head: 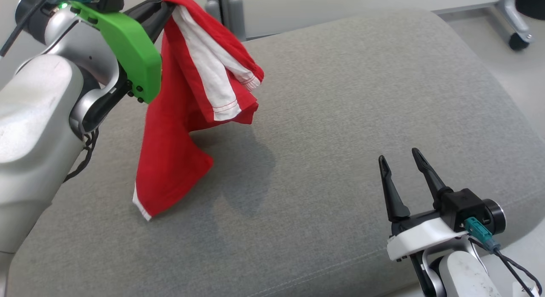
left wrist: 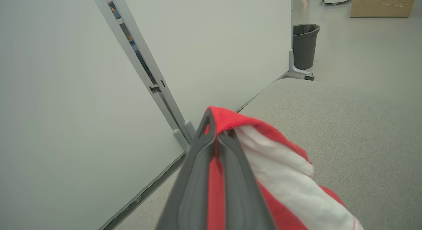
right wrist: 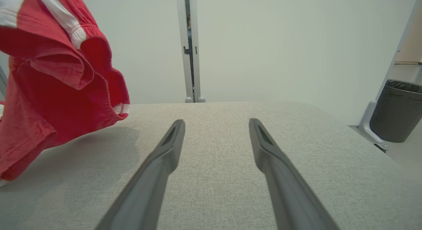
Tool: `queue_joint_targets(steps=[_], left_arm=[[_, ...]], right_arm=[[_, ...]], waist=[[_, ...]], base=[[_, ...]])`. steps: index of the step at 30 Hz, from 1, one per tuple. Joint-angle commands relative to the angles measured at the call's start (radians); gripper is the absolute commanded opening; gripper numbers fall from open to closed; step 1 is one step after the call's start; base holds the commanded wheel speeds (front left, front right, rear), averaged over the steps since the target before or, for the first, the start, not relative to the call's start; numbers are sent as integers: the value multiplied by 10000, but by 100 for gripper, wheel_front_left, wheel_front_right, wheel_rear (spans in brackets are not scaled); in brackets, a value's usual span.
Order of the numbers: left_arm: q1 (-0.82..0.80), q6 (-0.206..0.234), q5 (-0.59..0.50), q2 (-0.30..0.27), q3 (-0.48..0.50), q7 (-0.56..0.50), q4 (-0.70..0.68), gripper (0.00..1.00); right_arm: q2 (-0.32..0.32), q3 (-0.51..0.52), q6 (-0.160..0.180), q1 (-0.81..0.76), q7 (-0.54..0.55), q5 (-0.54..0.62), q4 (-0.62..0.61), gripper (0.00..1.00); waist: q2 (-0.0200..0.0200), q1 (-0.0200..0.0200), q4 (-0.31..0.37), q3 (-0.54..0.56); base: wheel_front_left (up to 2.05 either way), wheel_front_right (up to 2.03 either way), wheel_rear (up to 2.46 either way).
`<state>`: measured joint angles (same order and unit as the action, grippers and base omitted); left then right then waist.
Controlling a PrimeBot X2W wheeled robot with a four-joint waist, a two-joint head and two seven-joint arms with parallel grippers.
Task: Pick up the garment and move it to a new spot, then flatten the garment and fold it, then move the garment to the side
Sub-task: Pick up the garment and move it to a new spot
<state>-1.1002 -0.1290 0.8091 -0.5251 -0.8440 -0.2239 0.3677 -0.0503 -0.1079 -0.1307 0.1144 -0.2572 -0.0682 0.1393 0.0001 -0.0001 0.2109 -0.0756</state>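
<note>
**Grey cushion, garment aloft at upper left**

Over the grey cushion (head: 340, 118), the left gripper (head: 161, 9) at the frame's upper left is clamped on the red-and-white garment (head: 170, 152). The garment hangs with its lowest corner near the cushion. At lower right, the right gripper (head: 398, 155) hovers with fingers apart, holding nothing.

My garment (head: 170, 161) is soft red and white knit cloth, slightly fuzzy. The counter (head: 340, 97) wears grey woven fabric, matt and coarse-grained. My right claw (head: 398, 155) is matt dark plastic; my left wrist cover (head: 127, 46) is smooth, glossy green plastic.
</note>
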Motion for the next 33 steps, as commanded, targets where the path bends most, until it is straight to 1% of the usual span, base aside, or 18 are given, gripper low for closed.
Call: queue_joint_targets(steps=[1, 3, 6, 10, 13, 16, 18, 25, 26, 27, 28, 29, 33], left_arm=[[-263, -8, 33, -13, -184, 85, 58, 0], [-455, -8, 65, -52, -549, 64, 142, 0], [-533, -8, 156, -133, -1161, 42, 263, 0], [-177, -6, 115, -362, -1959, 270, 647, 0], [213, -8, 133, -347, -2384, 594, 1154, 0], [606, -7, 224, -205, -2643, 961, 1749, 0], [902, -4, 310, -3, -2664, 1246, 2205, 0], [1485, 452, 499, 771, -2492, 2208, 3943, 0], [1522, 534, 499, 904, -2466, 2335, 4166, 31], [1581, 602, 520, 1053, -2446, 2454, 4368, 44], [1657, 657, 555, 1226, -2431, 2560, 4551, 69], [1716, 683, 612, 1402, -2406, 2656, 4716, 100], [1723, 609, 601, 2050, -2489, 2942, 5202, 100]], right_arm=[[-4, -33, 1, 82, -64, -96, 21, 100], [-4, -59, 1, 83, -65, -147, 21, 100], [-2, -59, 1, 39, -83, -171, 53, 100], [1, -168, 1, 43, -77, -241, 88, 100], [-4, -338, 1, 123, -84, -321, 129, 100], [-2, -594, 1, 228, -89, -422, 182, 100], [-5, -741, 1, 294, -89, -469, 210, 100], [-6, -1178, 1, 559, -86, -555, 280, 100], [-6, -1199, 1, 579, -86, -557, 297, 100], [-5, -1209, 1, 578, -86, -560, 315, 100], [-6, -1208, 1, 553, -87, -561, 338, 100], [-5, -1195, 1, 522, -87, -555, 354, 100], [-8, -1124, 1, 432, -87, -452, 435, 100]], waist=[[-1, 1, 1175, 182], [-1, 1, 1394, 125], [-1, 1, 1546, 6], [-1, 1, 1594, -140], [-1, 1, 1555, -236], [-1, 1, 1511, -344], [-1, 1, 1477, -424], [-1, 1, 1469, -629], [-1, 1, 1450, -626], [-1, 1, 1414, -613], [-1, 1, 1353, -589], [-1, 1, 1276, -556], [-1, 1, 872, -369]], base=[[0, 0, 0], [0, 0, 0], [0, 0, 0], [0, 0, 0], [0, 0, 0], [0, 0, 0], [0, 0, 0], [0, 0, 0], [0, 0, 0], [0, 0, 0], [0, 0, 0], [0, 0, 0], [0, 0, 0]])
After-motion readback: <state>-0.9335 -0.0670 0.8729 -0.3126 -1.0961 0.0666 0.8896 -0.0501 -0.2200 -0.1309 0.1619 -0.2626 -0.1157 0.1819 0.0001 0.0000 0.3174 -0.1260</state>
